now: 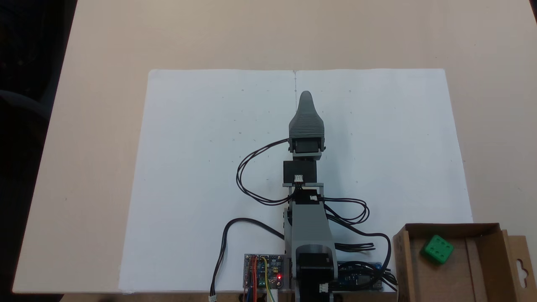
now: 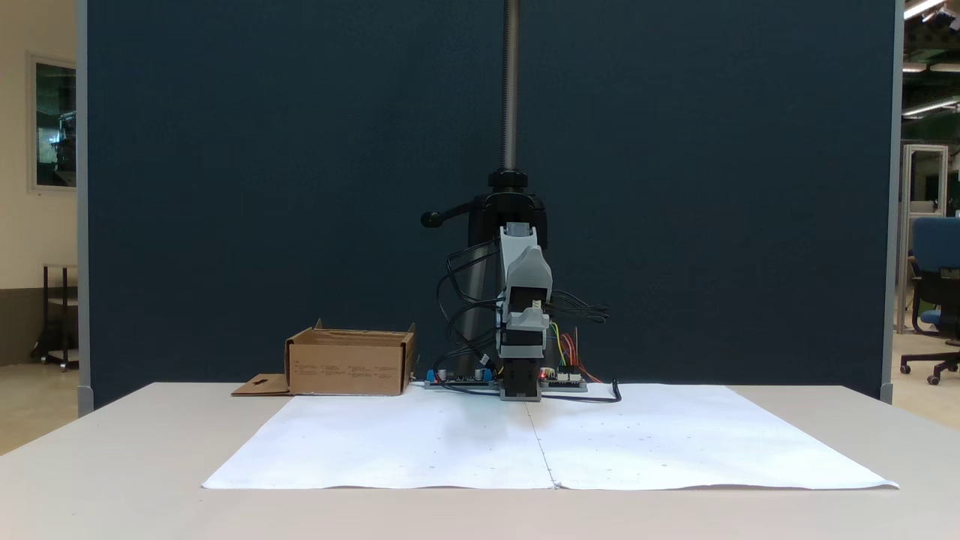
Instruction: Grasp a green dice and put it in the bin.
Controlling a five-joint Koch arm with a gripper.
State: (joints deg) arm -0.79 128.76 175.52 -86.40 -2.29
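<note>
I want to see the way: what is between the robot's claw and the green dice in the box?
In a fixed view from above, white paper, black cables and the box wall lie between the gripper and the green dice.

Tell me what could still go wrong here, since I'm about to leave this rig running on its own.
1. The green dice already lies inside the bin, so another grasp attempt would likely find nothing on the white paper.
2. Loose black cables loop beside the arm and might snag when it swings.
3. The bin sits at the table's near corner, close to the arm's base; a sweep toward it could nudge it off.
</note>
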